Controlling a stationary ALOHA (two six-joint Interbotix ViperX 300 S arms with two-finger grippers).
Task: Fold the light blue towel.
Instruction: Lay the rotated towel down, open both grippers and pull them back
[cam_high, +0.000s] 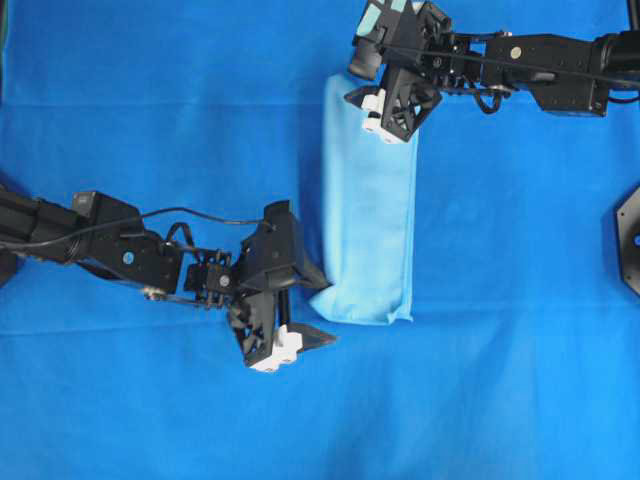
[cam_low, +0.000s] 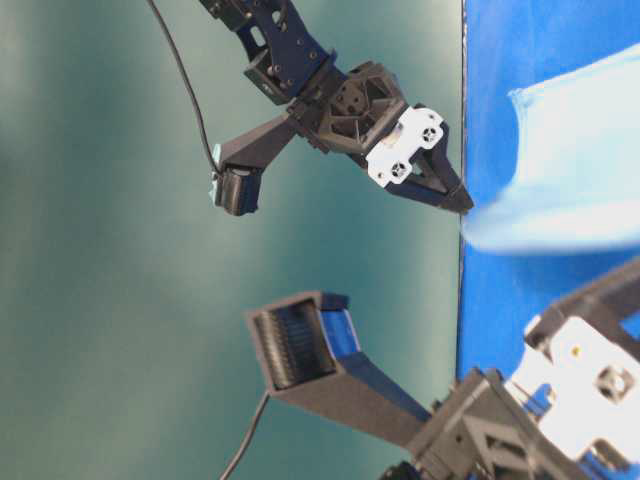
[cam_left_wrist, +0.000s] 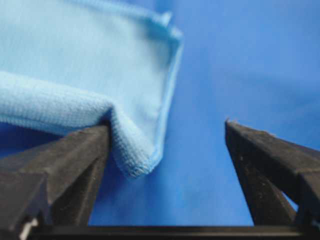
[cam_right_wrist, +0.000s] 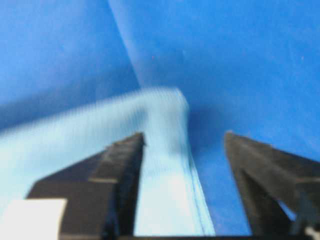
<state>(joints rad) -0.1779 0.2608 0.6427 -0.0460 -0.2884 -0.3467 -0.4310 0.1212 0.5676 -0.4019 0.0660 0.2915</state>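
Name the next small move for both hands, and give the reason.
Probably lift both hands clear: the light blue towel already lies folded into a narrow strip, the left hand and right hand stand open, and a towel corner rests on a left finger.

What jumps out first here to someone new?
The light blue towel, folded into a narrow upright strip, lies mid-frame on the darker blue cloth. The left gripper sits open at its lower left corner; the right gripper is open over its top edge.
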